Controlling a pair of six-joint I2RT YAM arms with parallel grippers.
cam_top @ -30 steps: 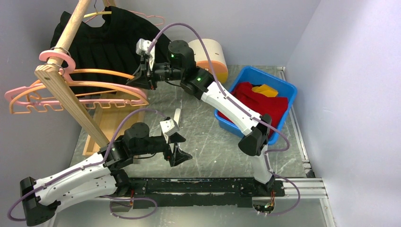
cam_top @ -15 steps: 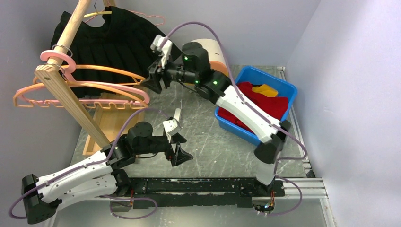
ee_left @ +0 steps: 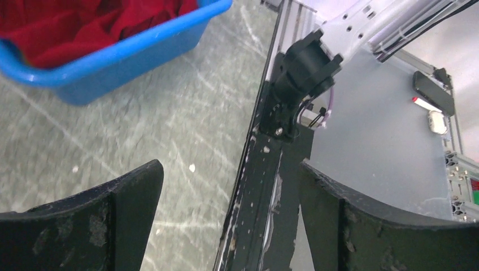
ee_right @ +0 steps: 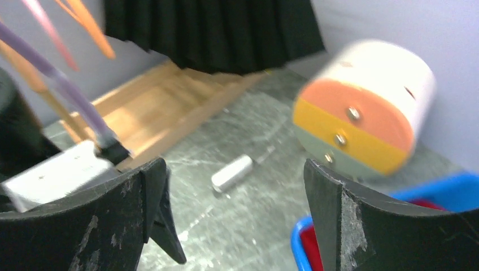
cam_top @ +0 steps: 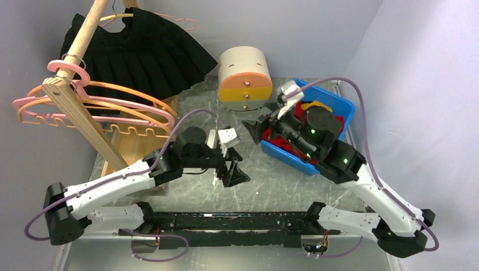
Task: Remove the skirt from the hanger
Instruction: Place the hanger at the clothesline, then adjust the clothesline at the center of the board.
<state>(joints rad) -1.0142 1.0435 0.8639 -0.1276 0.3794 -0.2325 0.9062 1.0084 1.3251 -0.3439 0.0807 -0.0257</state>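
Right end effector (cam_top: 254,127) drew back from the skirt (cam_top: 141,53), released like the left end effector (cam_top: 230,171); soft, light cloth seemed best pinched near the hanger (cam_top: 187,22).

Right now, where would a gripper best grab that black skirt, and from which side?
Probably the free lower right corner of the black pleated skirt, approached from the robot's right: the hem hangs loose there, clear of the wooden rack and spare hangers.
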